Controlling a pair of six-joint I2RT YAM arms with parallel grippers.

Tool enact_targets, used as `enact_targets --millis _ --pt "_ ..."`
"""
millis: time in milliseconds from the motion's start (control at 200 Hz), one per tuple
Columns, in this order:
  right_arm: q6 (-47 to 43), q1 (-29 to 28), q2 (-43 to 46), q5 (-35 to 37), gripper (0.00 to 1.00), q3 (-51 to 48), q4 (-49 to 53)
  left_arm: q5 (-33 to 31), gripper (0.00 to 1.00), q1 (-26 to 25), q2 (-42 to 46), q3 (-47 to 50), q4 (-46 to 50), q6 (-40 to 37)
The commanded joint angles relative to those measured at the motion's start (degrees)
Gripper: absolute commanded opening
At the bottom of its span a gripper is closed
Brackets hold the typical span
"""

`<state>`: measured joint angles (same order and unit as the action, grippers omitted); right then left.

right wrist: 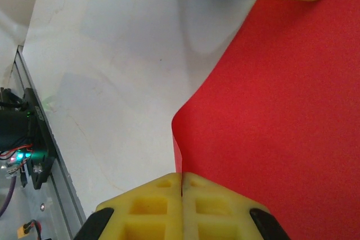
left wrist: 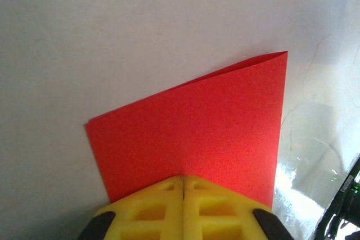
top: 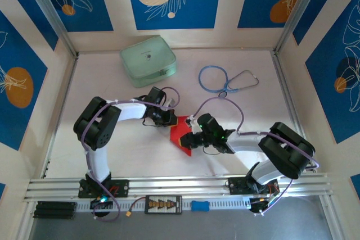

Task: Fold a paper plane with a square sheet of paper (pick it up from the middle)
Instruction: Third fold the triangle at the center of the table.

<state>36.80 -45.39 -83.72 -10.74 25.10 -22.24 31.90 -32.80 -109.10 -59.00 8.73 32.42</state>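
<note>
Both claws are pressed together on paper. My left claw pinches one edge of the square sheet of paper. My right claw pinches the opposite side, where the red sheet runs into the seam between its yellow fingers.

The sheet is doubled over, with a soft, rounded fold showing in the right wrist view. It sits between the two claws over the middle of the tabletop; I cannot tell whether it touches the surface.

I judge this an early fold, with the half-crease not yet flattened and the sheet far from a dart. Next I need the edges lined up, then the fold pressed sharp without tearing the thin paper.

A pale green case and a blue stethoscope lie well apart at the far side.
</note>
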Motion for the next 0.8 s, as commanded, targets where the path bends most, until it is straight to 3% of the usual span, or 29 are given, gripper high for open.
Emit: enact_targets --millis 0,355,795 --pt "-2.9 1.3 1.1 0.4 0.00 1.6 4.3 -4.2 0.06 -0.4 -2.5 0.9 3.1 -2.0" --pt "-3.7 2.4 1.6 7.4 0.00 2.6 10.6 -4.2 0.06 -0.4 -1.7 1.8 2.0 -0.8" --pt "-6.4 2.9 1.2 9.0 0.00 3.8 12.6 -3.8 0.06 -0.4 -1.8 1.9 1.4 -0.9"
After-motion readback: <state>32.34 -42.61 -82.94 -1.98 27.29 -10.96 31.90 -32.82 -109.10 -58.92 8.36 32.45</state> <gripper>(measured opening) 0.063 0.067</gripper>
